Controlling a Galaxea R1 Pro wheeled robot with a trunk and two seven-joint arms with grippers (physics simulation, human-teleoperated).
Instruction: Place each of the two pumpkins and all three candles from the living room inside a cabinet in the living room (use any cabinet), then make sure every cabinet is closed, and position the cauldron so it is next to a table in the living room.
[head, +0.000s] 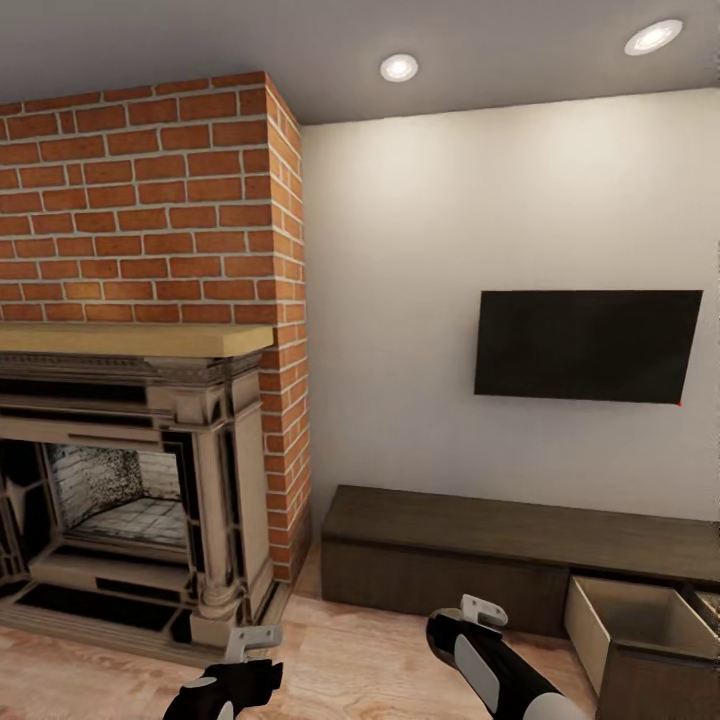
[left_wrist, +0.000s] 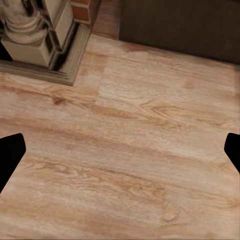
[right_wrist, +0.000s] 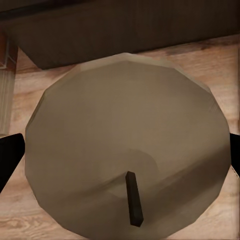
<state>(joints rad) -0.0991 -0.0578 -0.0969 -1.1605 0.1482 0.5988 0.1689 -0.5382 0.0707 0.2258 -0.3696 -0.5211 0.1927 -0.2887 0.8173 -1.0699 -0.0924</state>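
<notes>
A squat off-white candle (right_wrist: 115, 115) with a short dark wick sits between the dark fingertips of my right gripper (right_wrist: 120, 157), which is shut on it above the wood floor. My left gripper (left_wrist: 120, 155) is open over bare floor, with nothing between its fingers. The long, low dark-brown cabinet (head: 450, 550) stands against the white wall ahead of me. One drawer (head: 625, 620) at its right end is pulled open, showing a pale beige interior. In the head view my right arm (head: 490, 670) is just in front of the cabinet. The pumpkins, the cauldron and the table are out of view.
A brick fireplace (head: 140, 480) with a stone surround juts out on the left, and its base (left_wrist: 45, 50) is close to my left gripper. A black television (head: 585, 345) hangs on the wall above the cabinet. Wood floor (head: 350, 650) lies between me and the cabinet.
</notes>
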